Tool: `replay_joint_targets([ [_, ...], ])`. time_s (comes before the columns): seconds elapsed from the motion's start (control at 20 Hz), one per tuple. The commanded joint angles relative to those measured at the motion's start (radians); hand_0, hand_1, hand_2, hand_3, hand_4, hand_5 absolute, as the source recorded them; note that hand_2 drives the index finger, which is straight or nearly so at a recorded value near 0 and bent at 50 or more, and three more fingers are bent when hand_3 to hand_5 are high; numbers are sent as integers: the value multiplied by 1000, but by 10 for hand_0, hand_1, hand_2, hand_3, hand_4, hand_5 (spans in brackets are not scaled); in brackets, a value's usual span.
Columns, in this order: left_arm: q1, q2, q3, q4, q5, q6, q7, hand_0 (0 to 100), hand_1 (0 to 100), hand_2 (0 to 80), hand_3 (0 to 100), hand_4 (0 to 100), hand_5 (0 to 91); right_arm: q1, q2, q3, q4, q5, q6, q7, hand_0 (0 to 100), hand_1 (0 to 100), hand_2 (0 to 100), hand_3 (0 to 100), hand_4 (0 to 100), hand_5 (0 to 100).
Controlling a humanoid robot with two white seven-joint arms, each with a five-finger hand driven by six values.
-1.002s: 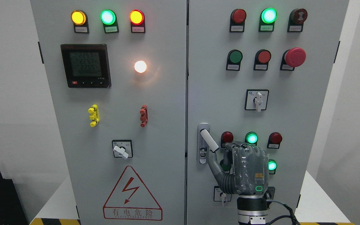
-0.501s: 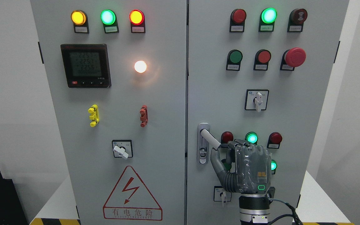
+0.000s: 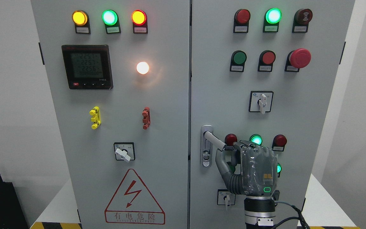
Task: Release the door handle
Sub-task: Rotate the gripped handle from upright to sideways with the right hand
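- Facing a grey cabinet (image 3: 170, 127) with two doors, seen from the robot's head.
- Left door: three lamps on top, one meter (image 3: 87, 66), one white lamp, two clips, one switch.
- Right door: the handle (image 3: 214, 141) sits near the inner edge, its lever swung out to the lower right.
- Right hand (image 3: 249, 168) rises from the bottom edge, fingers curled loosely, thumb just under the lever tip; contact unclear, so I can't judge whether it is holding the lever.
- How far the release has got is unclear; withdrawing remains.
- Left hand is unseen.
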Motion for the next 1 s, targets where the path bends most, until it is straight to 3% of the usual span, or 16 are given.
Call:
replay_joint_targets([
  [0.0, -31, 0, -11, -9, 0, 1, 0, 120, 389, 0, 0, 0, 0, -10, -1, -4, 1, 0, -1, -1, 503, 612, 968, 1000, 1000, 999],
  [0.95, -31, 0, -11, -8, 0, 1, 0, 120, 389, 0, 0, 0, 0, 6, -11, 4, 0, -3, -2, -7, 512, 594, 968, 1000, 1000, 997],
])
